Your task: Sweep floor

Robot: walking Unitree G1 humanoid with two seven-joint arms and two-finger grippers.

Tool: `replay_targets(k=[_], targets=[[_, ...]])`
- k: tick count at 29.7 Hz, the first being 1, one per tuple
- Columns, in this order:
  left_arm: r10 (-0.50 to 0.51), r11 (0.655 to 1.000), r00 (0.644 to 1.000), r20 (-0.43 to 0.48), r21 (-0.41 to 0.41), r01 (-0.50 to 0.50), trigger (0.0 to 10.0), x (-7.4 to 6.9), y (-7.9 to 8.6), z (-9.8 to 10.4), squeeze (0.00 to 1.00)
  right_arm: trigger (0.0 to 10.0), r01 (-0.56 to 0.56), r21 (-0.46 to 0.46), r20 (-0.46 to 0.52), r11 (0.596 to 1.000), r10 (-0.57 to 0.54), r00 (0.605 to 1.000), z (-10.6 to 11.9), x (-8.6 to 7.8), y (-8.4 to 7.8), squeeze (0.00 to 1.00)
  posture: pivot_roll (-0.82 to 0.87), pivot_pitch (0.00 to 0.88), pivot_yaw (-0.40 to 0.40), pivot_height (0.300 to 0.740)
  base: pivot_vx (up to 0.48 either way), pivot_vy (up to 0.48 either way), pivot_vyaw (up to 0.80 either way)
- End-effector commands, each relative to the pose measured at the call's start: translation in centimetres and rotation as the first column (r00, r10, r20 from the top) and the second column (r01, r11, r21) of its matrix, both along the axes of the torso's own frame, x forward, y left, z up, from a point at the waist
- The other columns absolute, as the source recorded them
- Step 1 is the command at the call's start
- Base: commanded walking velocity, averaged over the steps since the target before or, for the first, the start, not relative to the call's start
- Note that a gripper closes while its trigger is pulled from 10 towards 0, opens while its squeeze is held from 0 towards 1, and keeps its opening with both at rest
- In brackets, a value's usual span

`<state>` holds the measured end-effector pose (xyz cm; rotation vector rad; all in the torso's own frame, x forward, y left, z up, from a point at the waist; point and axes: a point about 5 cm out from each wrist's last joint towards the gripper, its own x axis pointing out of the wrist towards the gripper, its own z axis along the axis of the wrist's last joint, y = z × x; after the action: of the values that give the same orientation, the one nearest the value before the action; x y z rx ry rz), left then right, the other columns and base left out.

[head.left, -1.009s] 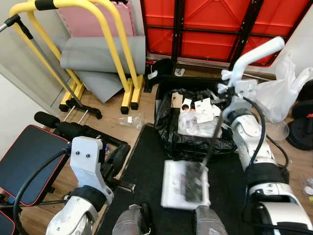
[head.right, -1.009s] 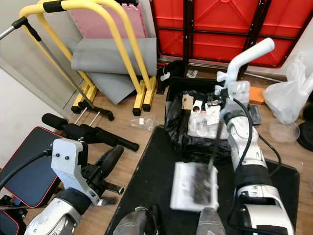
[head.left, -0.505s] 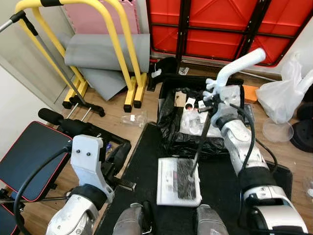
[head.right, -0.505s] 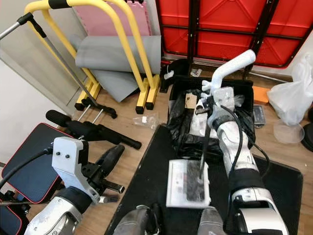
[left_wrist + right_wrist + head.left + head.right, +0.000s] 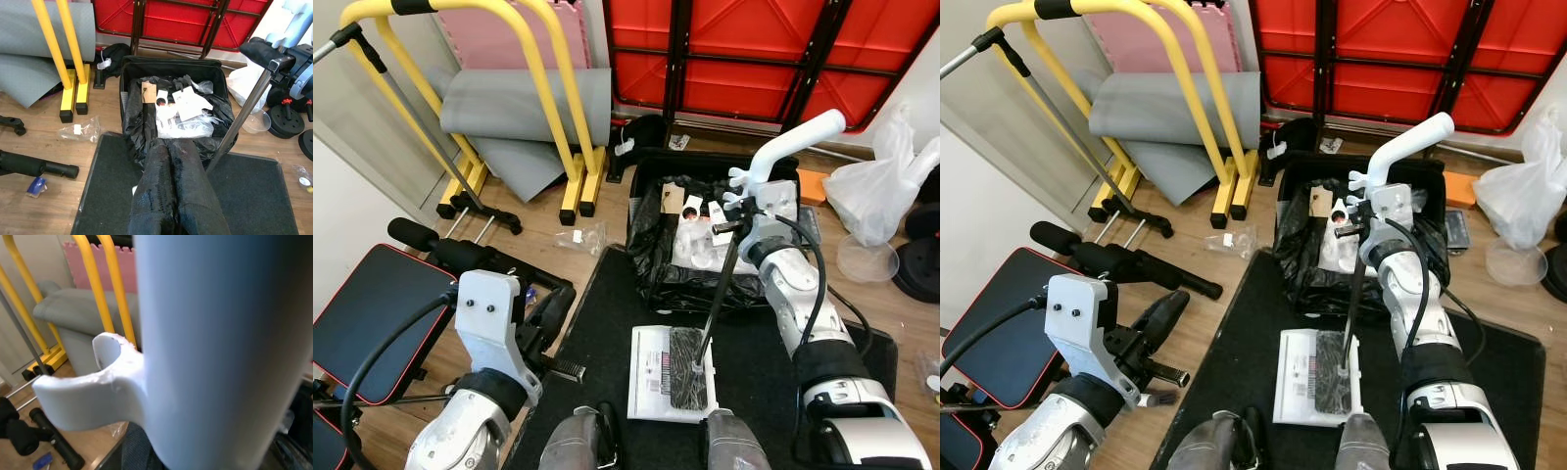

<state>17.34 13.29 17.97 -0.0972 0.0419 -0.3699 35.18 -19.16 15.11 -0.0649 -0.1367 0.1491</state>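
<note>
My right tool [image 5: 736,209] is clamped shut on the long broom with a white handle and thin metal shaft [image 5: 720,284]. Its black bristle head [image 5: 687,354] sits on a white printed paper sheet [image 5: 652,358], flat on the black floor mat [image 5: 607,323]. Just beyond the sheet there's a bin lined with a black plastic bag [image 5: 658,255]. My left tool [image 5: 171,191] hangs low with its fingers pressed together, holding nothing.

A black bin [image 5: 651,259] and yellow frame [image 5: 570,147] crowd the mat's [image 5: 597,323] far edge.
</note>
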Motion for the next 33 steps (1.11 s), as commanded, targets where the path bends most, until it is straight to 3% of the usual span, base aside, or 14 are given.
replay_targets(k=[1,2,10,14,18,20,21,22,23,24,25,31,32,33], targets=[[0.006,1.0,1.0,-0.026,0.012,-0.005,10.0,-0.3,0.2,-0.3,0.0,10.0,-0.019,-0.006,0.047,1.0,0.019,0.999,0.8,0.1,0.1,0.5,0.02,0.274,0.069,0.74,0.0,0.0,0.0],[0.005,1.0,1.0,-0.026,0.011,-0.005,10.0,-0.3,0.2,-0.3,0.0,10.0,-0.019,-0.01,0.046,1.0,0.019,0.999,0.8,0.0,0.1,1.0,0.02,0.274,0.069,0.74,0.0,0.0,0.0],[0.002,1.0,1.0,-0.028,0.01,-0.002,10.0,-0.3,0.2,-0.3,0.0,10.0,-0.08,-0.031,-0.026,0.996,0.079,0.996,-0.9,-0.7,0.7,1.0,0.01,0.27,0.07,0.74,0.0,0.0,0.0],[-0.003,1.0,1.0,-0.029,0.011,0.003,10.0,-0.1,0.2,-0.5,0.0,10.0,-0.131,-0.078,-0.167,0.988,0.117,0.979,-3.7,-2.1,0.9,1.0,0.0,0.257,0.06,0.74,0.0,0.0,0.0],[-0.004,1.0,1.0,-0.028,0.011,0.004,10.0,-0.1,0.2,-0.6,0.0,10.0,-0.142,-0.093,-0.213,0.986,0.12,0.97,-4.6,-3.0,0.7,1.0,-0.01,0.248,0.053,0.74,0.0,0.0,0.0],[-0.004,1.0,1.0,-0.028,0.006,0.005,10.0,0.1,0.1,-0.7,0.0,10.0,-0.162,-0.114,-0.277,0.98,0.125,0.953,-5.7,-4.5,0.3,1.0,-0.03,0.233,0.039,0.74,0.0,0.0,0.0],[-0.004,1.0,1.0,-0.027,0.002,0.005,10.0,0.2,0.1,-0.8,0.0,10.0,-0.166,-0.133,-0.315,0.977,0.117,0.942,-6.3,-5.3,-0.1,0.84,-0.03,0.23,0.036,0.74,0.0,0.0,0.0],[-0.004,1.0,1.0,-0.027,0.002,0.005,10.0,0.2,0.1,-0.8,0.0,10.0,-0.166,-0.133,-0.315,0.977,0.117,0.942,-6.3,-5.3,-0.1,0.84,-0.03,0.23,0.036,0.74,0.0,0.0,0.0],[-0.005,1.0,1.0,-0.027,0.0,0.005,10.0,0.3,0.1,-0.9,0.0,10.0,-0.162,-0.154,-0.341,0.975,0.102,0.935,-6.7,-6.0,-0.5,0.51,-0.04,0.228,0.035,0.74,0.0,0.0,0.0],[-0.005,1.0,1.0,-0.027,0.0,0.005,10.0,0.3,0.1,-0.9,0.0,10.0,-0.162,-0.154,-0.341,0.975,0.102,0.935,-6.7,-6.0,-0.5,0.51,-0.04,0.228,0.035,0.74,0.0,0.0,0.0],[-0.004,1.0,1.0,-0.025,-0.005,0.003,10.0,0.5,0.0,-1.0,0.0,10.0,-0.141,-0.169,-0.376,0.976,0.069,0.924,-7.3,-6.7,-1.2,0.0,-0.06,0.215,0.027,0.74,0.0,0.0,0.0],[0.001,1.0,1.0,-0.024,-0.015,-0.001,10.0,0.8,0.0,-1.3,0.0,10.0,-0.112,-0.207,-0.44,0.972,0.009,0.898,-8.5,-8.0,-2.4,0.0,-0.07,0.205,0.021,0.74,0.0,0.0,0.0],[0.015,1.0,1.0,-0.021,-0.022,-0.015,10.0,1.0,0.1,-1.4,0.0,10.0,-0.085,-0.218,-0.509,0.972,-0.039,0.86,-9.8,-9.4,-3.1,0.0,-0.09,0.183,0.014,0.74,0.0,0.0,0.0],[0.015,1.0,1.0,-0.021,-0.022,-0.015,10.0,1.0,0.1,-1.4,0.0,10.0,-0.085,-0.218,-0.509,0.972,-0.039,0.86,-9.8,-9.4,-3.1,0.0,-0.09,0.183,0.014,0.74,0.0,0.0,0.0]])
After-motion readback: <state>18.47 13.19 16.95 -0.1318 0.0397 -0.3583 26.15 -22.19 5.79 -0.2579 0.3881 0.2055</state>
